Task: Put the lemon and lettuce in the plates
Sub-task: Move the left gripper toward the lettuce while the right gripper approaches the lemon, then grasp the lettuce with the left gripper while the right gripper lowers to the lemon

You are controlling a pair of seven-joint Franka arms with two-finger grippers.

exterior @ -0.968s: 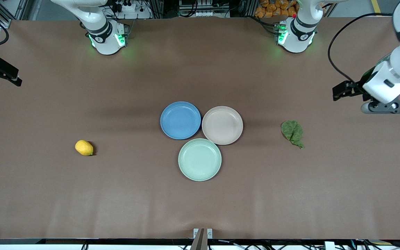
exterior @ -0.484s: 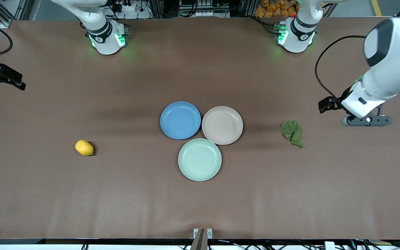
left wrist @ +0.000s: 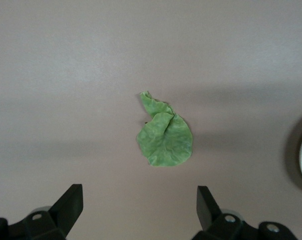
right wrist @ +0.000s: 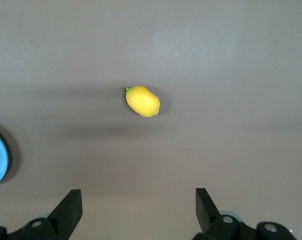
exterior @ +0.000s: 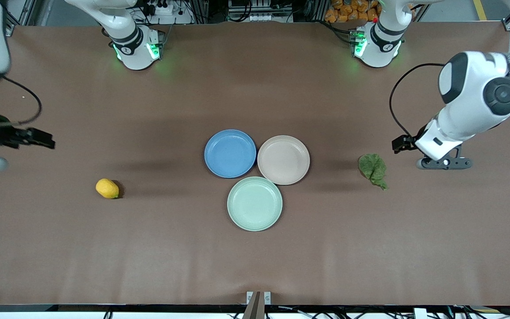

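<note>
1. Two grabs pending: left gripper (left wrist: 135, 210), jaws wide apart, hangs over the table just beside the lettuce (exterior: 373, 169); right gripper (right wrist: 135, 210), also spread, hovers near the lemon (exterior: 107, 188).
2. Lettuce looks floppy and light, so pinch the thick crinkled middle. Its stem tip points toward the front camera.
3. Lemon seems firm but roll-prone; clamp across its short width. Its long axis runs roughly along the table.
4. Blue plate (exterior: 230, 153) and beige plate (exterior: 283, 159) sit between both grippers.

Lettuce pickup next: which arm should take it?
Left. The left gripper, open, hangs over the table beside the lettuce; the right gripper, open, is at the other end, near the lemon.
</note>
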